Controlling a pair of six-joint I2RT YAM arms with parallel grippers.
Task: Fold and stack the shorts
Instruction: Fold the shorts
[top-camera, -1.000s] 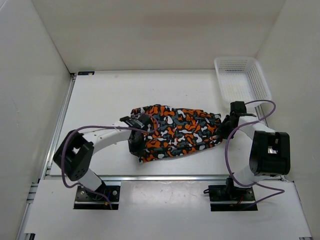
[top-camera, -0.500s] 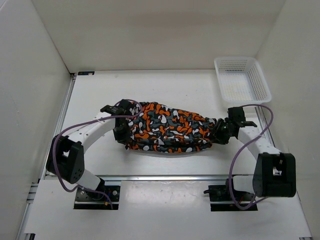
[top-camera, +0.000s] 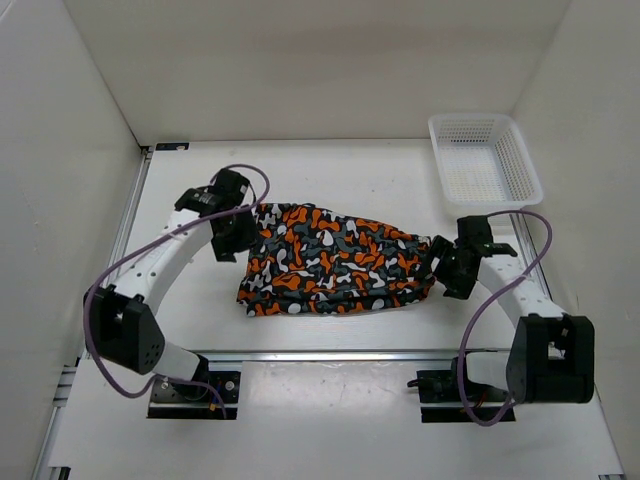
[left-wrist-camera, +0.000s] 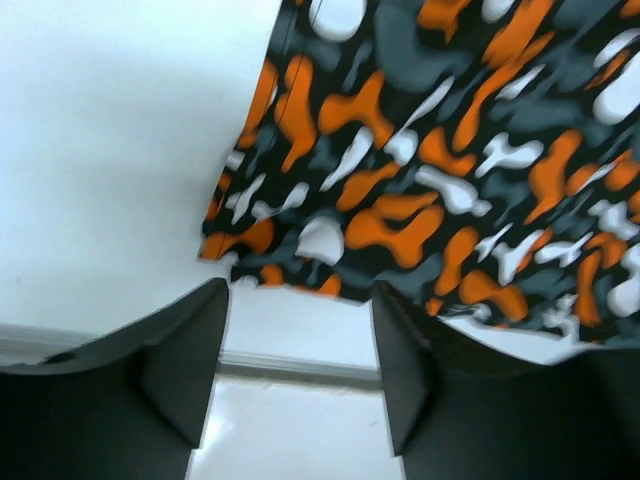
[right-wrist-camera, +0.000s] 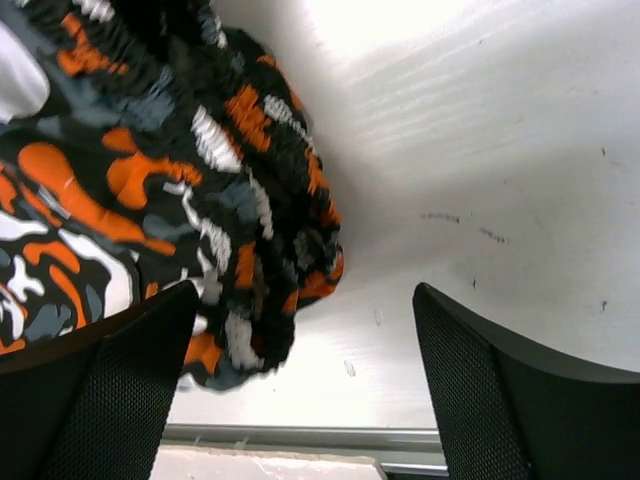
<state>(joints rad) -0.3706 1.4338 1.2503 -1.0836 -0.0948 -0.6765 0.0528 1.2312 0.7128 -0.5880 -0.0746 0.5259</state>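
White table (top-camera: 330, 180) bears shorts (top-camera: 330, 262); mesh basket (top-camera: 475, 118) sits well apart.

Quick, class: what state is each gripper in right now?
Left gripper: open, holding nothing, at the edge of the shorts.
Right gripper: open, holding nothing.

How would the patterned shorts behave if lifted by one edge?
Probably floppy: the shorts lie in soft folds, flat on the table. Likely light, being thin cloth. The gathered waistband would probably bunch, not slide.
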